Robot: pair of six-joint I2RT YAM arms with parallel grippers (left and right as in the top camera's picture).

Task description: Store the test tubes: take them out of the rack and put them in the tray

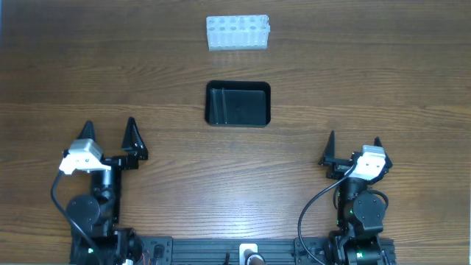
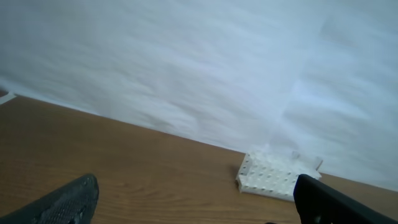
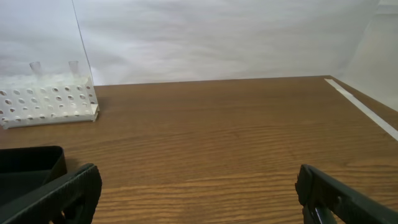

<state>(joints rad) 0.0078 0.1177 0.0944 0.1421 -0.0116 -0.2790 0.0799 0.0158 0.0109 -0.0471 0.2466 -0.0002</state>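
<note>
Rack (image 1: pixel 238 33) sits at 12 o'clock on the desk (image 1: pixel 132 66), tubes (image 3: pixel 35 66) upright in it, tray (image 1: pixel 238 104) just short of it. My left gripper (image 1: pixel 110 124) at 8 and right gripper (image 1: pixel 354 138) at 4 both hang released. I should drop straight over one tube, pinch gently, lift vertically.

Light was bright, even and diffuse, from overhead; no hard shadows around tray (image 1: pixel 238 104). Tray interior was near-black, with faint pale streaks of reflection on its floor. Rack (image 1: pixel 238 33), beyond tray, read almost blown-out white, hole detail weak from above. Table (image 1: pixel 147 81) wood either side of tray carried soft sheen, no hot glare. In right wrist view, broad pale sheen lay on wood beside tray; white backdrop (image 3: pixel 217 37) beyond tray was evenly lit, faintly mottled.
</note>
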